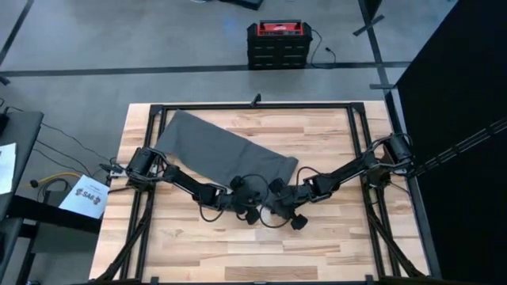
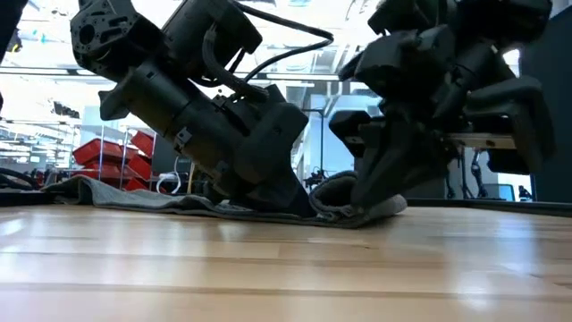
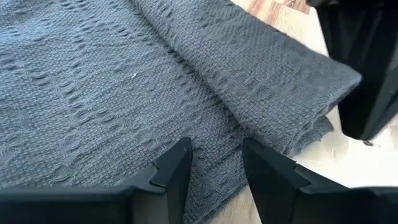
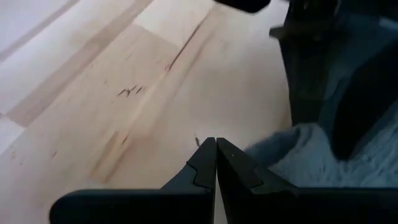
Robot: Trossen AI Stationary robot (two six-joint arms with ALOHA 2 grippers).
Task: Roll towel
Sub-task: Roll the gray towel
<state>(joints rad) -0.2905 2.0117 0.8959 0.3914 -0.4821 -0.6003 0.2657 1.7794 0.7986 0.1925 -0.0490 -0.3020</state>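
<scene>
Down at the middle of the tabletop (image 1: 198, 245), the left hand (image 3: 214, 165) rests with its two dark, wedge-shaped fingers parted, their tips pressed onto the near edge of the towel (image 1: 226, 152). Just beside it, the right hand (image 4: 216, 155) has its fingers closed flat against each other with nothing visible between them, the tips on bare wood right at the towel's bunched corner.

That towel is a dark grey cloth with a coarse, waffle-like weave; in the left wrist view a raised fold runs along it and the layers stack at the corner nearest the right hand. From above it lies as a long slanted band, from the back left of the tabletop down toward the centre, flat except for that lifted corner.

Pale wooden planks make up the tabletop, framed by black rails, with wide bare room in front of both hands. Beyond the far edge stands a red and black case (image 1: 277, 43); left of the tabletop lies a white sheet reading "SAG" (image 1: 85, 196).
</scene>
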